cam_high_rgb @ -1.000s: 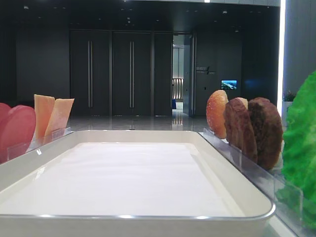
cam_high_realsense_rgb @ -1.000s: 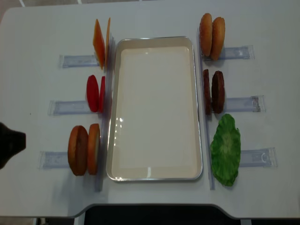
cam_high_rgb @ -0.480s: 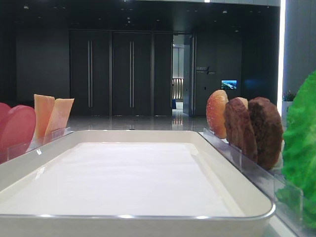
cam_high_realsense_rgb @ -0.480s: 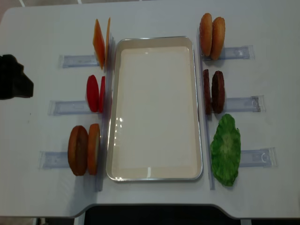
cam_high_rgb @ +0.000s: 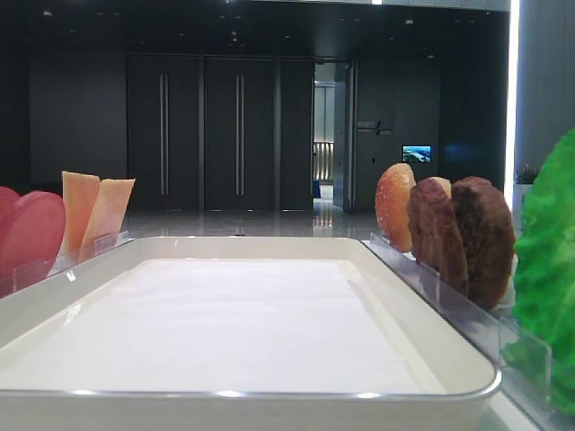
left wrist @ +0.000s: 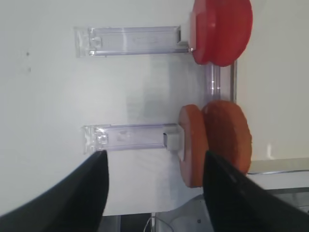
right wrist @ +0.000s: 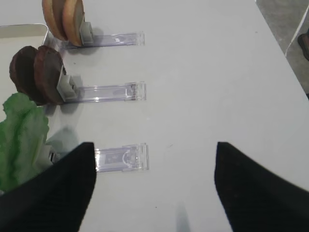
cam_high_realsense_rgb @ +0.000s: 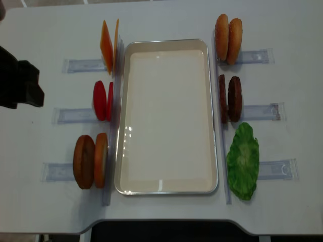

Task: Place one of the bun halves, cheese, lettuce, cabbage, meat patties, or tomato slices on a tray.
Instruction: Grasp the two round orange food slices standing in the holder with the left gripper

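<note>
The empty cream tray [cam_high_realsense_rgb: 166,42] lies mid-table. Left of it stand cheese [cam_high_realsense_rgb: 108,46], tomato slices [cam_high_realsense_rgb: 102,100] and two bun halves [cam_high_realsense_rgb: 90,161]. To its right are more bun halves [cam_high_realsense_rgb: 228,34], meat patties [cam_high_realsense_rgb: 230,99] and lettuce [cam_high_realsense_rgb: 243,160]. Cabbage is out of view. My left gripper [cam_high_realsense_rgb: 20,84] hovers at the table's left edge; in its wrist view it [left wrist: 153,159] is open and holds nothing, with the buns [left wrist: 215,142] and tomato [left wrist: 222,29] ahead. My right gripper [right wrist: 153,150] is open over bare table, right of the lettuce [right wrist: 21,130].
Each food pair leans in a clear plastic holder [cam_high_realsense_rgb: 75,65] whose strip runs outward from the tray. The table's front edge [cam_high_realsense_rgb: 161,222] is close in front of the tray. The table's right edge [right wrist: 280,48] drops to the floor.
In the overhead view my left gripper has moved from beside the bun row toward the far end, now level with the cheese and tomato rows. Food and tray have not moved.
</note>
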Robot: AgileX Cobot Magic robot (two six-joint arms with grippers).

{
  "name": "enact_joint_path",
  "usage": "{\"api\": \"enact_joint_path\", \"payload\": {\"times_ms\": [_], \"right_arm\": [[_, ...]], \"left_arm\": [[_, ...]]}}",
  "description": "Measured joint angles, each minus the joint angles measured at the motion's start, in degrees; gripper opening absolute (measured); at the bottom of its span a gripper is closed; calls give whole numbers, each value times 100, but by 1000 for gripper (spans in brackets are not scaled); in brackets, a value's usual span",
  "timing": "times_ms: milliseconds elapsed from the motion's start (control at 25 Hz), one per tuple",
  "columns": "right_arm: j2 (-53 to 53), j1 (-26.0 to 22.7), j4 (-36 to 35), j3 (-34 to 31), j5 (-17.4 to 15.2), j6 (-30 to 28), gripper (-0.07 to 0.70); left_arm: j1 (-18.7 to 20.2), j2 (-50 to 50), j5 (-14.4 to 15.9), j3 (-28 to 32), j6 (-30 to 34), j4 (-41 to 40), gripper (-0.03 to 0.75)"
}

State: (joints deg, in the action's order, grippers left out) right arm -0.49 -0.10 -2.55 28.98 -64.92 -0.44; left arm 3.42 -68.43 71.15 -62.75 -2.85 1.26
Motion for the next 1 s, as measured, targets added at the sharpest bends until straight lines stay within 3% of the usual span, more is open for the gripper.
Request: {"api": "enact_joint_path", "payload": {"times_ms": [520, 1000], "right_arm": [[0, 0, 0, 0, 0, 0, 491], [0, 0, 0, 0, 0, 0, 491]], "left_arm": [[2020, -18, -5, 0, -2064, -479, 471], [2979, -1036, -34, 0, -2880, -536, 471]]}}
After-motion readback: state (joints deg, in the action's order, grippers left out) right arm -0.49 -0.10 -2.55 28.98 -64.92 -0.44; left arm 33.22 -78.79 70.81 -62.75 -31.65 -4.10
